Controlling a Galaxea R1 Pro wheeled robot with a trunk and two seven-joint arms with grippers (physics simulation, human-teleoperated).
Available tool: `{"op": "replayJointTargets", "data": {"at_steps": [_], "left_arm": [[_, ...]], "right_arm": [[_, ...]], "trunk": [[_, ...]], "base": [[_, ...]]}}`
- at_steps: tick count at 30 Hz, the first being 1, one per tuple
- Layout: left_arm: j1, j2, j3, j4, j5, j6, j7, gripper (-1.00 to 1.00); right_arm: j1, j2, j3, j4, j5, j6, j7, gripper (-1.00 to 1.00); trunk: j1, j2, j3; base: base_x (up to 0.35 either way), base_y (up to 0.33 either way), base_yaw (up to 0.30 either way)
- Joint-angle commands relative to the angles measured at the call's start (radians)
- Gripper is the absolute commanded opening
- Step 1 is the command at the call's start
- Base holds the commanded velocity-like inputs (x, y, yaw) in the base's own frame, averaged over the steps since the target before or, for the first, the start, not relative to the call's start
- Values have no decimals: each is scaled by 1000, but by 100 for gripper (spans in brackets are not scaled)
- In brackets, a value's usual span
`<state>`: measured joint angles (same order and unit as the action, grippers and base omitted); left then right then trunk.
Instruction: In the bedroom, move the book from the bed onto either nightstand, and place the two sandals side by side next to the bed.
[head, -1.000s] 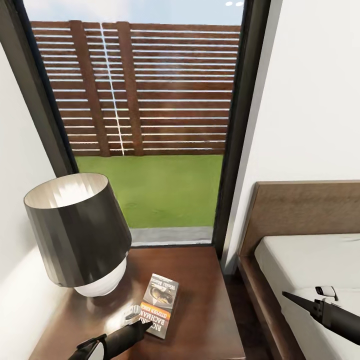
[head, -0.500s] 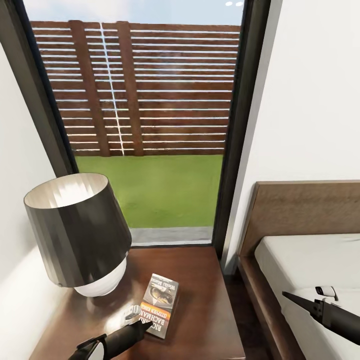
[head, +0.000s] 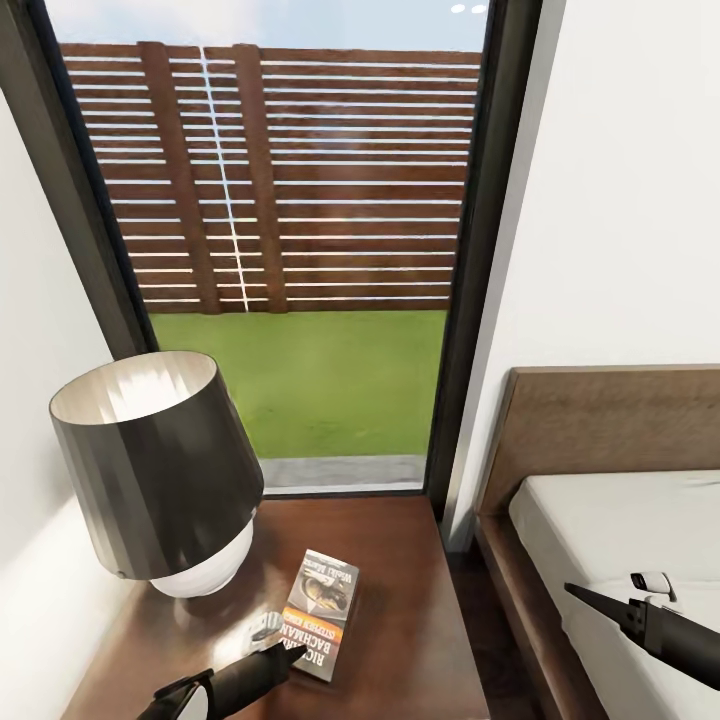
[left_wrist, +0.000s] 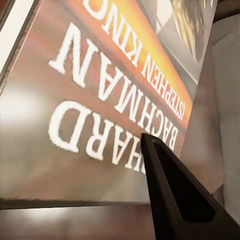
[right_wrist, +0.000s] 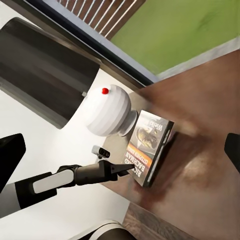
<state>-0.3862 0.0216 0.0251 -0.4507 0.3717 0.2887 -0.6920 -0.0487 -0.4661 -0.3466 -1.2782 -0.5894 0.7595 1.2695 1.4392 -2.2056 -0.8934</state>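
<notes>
black left arm (head: 235, 680) — fingers (left_wrist: 175, 200) at book (head: 320, 612)

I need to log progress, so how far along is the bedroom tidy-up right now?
Done, it seems: the book lies flat on the nightstand beside the lamp, off the bed. In hand: the left gripper sits at the book's near edge; whether it has let go cannot be told. Left: the two sandals; the right gripper hovers empty over the mattress.
</notes>
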Motion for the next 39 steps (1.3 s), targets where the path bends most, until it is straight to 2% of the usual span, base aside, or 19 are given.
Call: {"op": "replayJointTargets", "data": {"at_steps": [1,19,23,27,32,39], "left_arm": [[0,0,2,0,6,9,-2,-100],[0,1,2,-14,6,20,-4,-100],[0,2,2,-59,7,73,-4,-100],[0,10,2,-137,8,182,-4,-100],[0,13,5,-178,9,258,-4,-100],[0,15,8,-192,8,289,0,-100]], "right_arm": [[0,0,0,0,-3,7,1,100],[0,0,0,-1,-3,7,1,100],[0,0,0,0,-3,7,1,100],[0,0,0,-1,-3,7,1,100],[-1,0,0,0,-3,7,1,100],[0,0,0,0,-3,7,1,100]], "trunk": [[0,0,-1],[0,0,-1],[0,0,-1],[0,0,-1],[0,0,-1],[0,0,-1]], "base": [[0,0,0],[0,0,0],[0,0,0],[0,0,0],[0,0,0],[0,0,0]]}}
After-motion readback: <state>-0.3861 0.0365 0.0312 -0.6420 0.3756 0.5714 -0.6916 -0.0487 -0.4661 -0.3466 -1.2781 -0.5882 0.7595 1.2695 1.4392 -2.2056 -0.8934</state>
